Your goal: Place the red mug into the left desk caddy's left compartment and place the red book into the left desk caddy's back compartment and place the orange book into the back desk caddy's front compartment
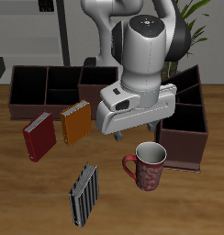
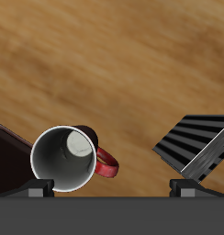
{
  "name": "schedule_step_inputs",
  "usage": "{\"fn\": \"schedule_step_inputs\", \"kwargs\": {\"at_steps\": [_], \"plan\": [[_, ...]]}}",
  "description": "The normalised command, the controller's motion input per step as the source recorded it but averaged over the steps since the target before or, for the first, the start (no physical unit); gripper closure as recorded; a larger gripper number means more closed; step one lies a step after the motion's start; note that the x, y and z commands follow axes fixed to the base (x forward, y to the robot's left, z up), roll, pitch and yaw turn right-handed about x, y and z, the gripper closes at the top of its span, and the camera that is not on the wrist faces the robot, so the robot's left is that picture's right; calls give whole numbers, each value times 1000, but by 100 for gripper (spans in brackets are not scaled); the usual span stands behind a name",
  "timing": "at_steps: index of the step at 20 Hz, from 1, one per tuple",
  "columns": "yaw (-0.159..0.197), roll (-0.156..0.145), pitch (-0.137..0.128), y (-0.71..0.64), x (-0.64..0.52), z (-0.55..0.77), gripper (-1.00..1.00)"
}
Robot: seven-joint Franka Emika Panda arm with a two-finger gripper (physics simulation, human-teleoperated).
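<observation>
The red mug [image 1: 149,166] stands upright on the table, handle toward the striped book; it also shows in the wrist view [image 2: 63,158], white inside. My gripper [image 1: 140,134] hangs open and empty just above and behind the mug; its fingertips [image 2: 36,188] stand wide apart. The red book [image 1: 39,136] and the orange book [image 1: 75,122] stand side by side in front of the back desk caddy [image 1: 50,88], which lies broadside. The right desk caddy [image 1: 185,139] sits end-on beside the mug; its dark wall [image 2: 7,156] shows in the wrist view.
A black-and-grey striped book [image 1: 84,194] stands near the table's front edge, also in the wrist view [image 2: 196,147]. The robot's arm [image 1: 146,46] rises over the table's middle and hides part of the back caddy.
</observation>
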Motion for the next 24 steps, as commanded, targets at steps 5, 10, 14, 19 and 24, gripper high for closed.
{"fn": "schedule_step_inputs", "kwargs": {"at_steps": [5, 10, 14, 19, 24], "plan": [[80, -2, -10, 49, 161, -276, -100], [23, -19, 8, -58, 123, -179, -100], [22, -12, 37, 59, 83, -379, -100], [20, 20, 24, 221, -47, -303, -100], [73, 6, 1, 189, -2, -180, -100]]}}
